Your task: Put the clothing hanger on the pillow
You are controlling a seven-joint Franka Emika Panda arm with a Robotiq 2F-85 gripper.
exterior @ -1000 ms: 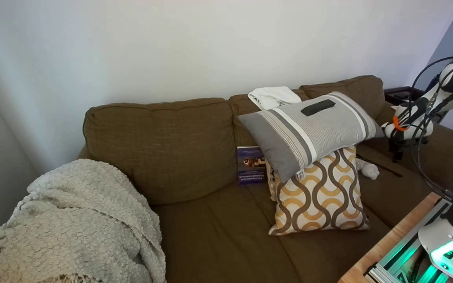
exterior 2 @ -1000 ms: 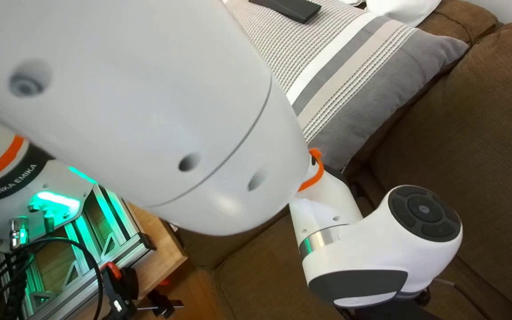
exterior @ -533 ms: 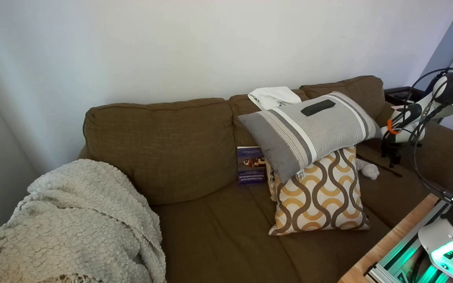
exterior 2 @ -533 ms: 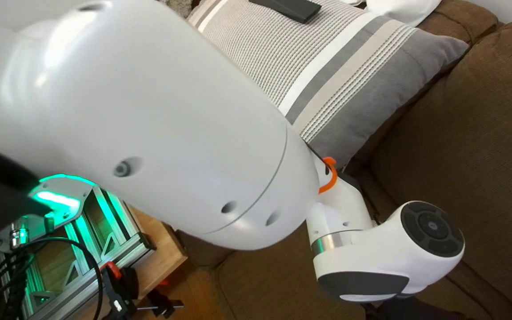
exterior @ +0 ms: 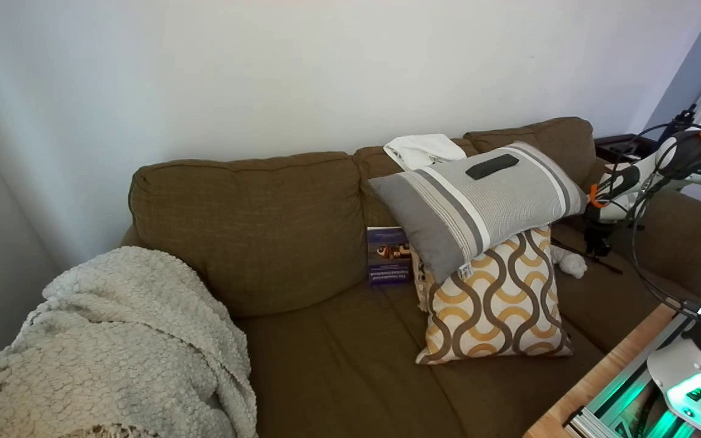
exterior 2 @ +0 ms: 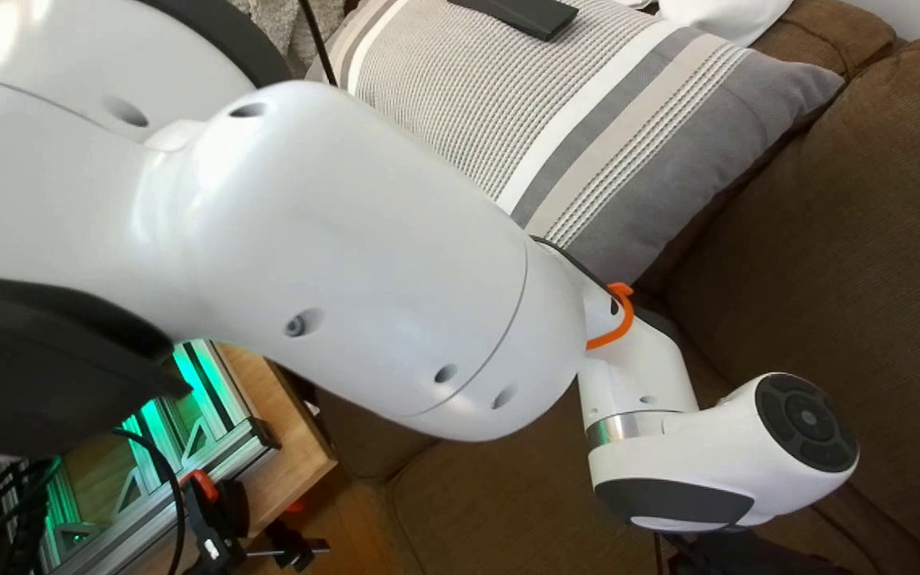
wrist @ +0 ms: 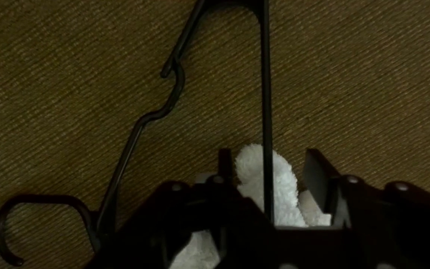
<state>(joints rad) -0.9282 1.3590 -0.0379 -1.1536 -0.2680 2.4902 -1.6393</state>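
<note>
Currently, the thin black clothing hanger (wrist: 266,93) is supported by the brown woven-fabric sofa (exterior: 326,353), its straight bar seen between the spread jaws. A white, brown-and-yellow-patterned cushion (exterior: 490,310) is overlapped by the large grey, pale-striped oblong pillow (exterior: 484,204).

A brown sofa (exterior: 338,359) bore one fleecy blanket (exterior: 134,347), one purple-blue book (exterior: 389,257), one patterned cushion (exterior: 498,299), one white cloth (exterior: 423,150).

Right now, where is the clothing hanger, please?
In the wrist view, the clothing hanger lies centre-left on the sofa, overlapping a fluffy white object.
</note>
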